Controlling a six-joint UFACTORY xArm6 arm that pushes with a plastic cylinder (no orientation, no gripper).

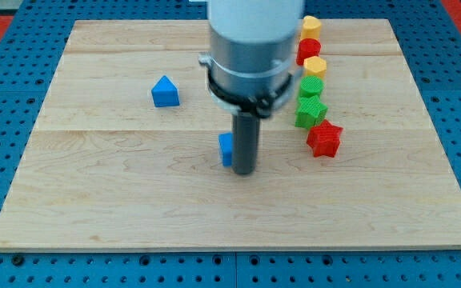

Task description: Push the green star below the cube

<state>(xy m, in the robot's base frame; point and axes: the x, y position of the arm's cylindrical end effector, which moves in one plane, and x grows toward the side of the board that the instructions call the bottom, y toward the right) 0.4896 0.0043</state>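
The green star [310, 111] lies at the view's right in a column of blocks, just above the red star [324, 138]. The blue cube [226, 149] sits near the board's middle, partly hidden behind the rod. My tip [244, 171] rests on the board touching the cube's right side. The green star is to the right of the tip and a little higher, apart from it.
A blue triangular block [165, 92] lies at the left. The right column holds, from the top, a yellow block [310, 26], a red block [309, 50], a yellow block [315, 66] and a green block [312, 87]. The wooden board [94, 200] sits on a blue pegboard.
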